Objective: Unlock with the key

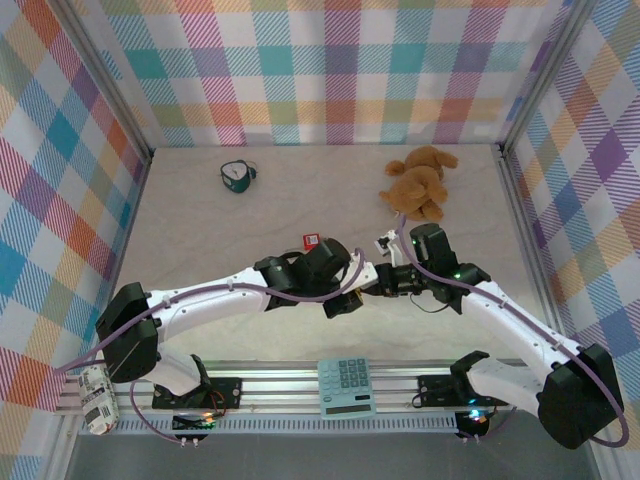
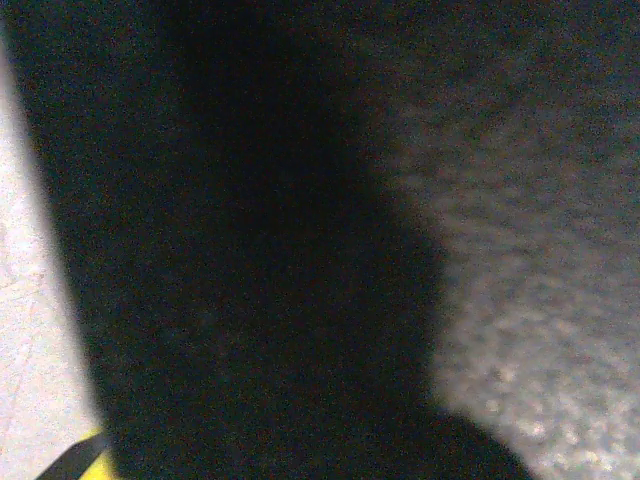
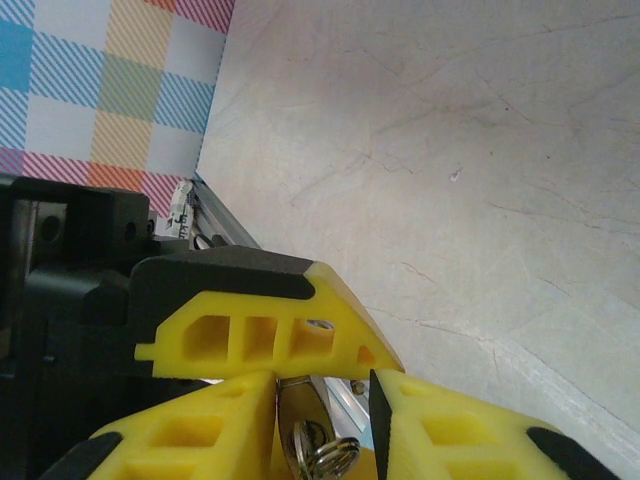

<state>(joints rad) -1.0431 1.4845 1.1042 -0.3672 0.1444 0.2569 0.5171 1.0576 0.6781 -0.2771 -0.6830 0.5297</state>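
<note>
We see both arms meeting at centre frame in the top view, left gripper [image 1: 348, 292] nearly tip to tip with right gripper [image 1: 385, 283]; a small red square item lies on the table [image 1: 200, 230] just above them, teddy bear [image 1: 420, 185] upper right, calculator [image 1: 346, 387] bottom centre. In the right wrist view the key [image 3: 298, 402], a dull-metal sliver with a wire ring [image 3: 325, 455], sits bottom centre between the right gripper's yellow fingers [image 3: 200, 430]; one left finger [image 3: 260, 335] is just above it. We cannot tell whether the left gripper is clamped or loose, though the right one is part open; the left wrist view is too dark and blurred to read.
</note>
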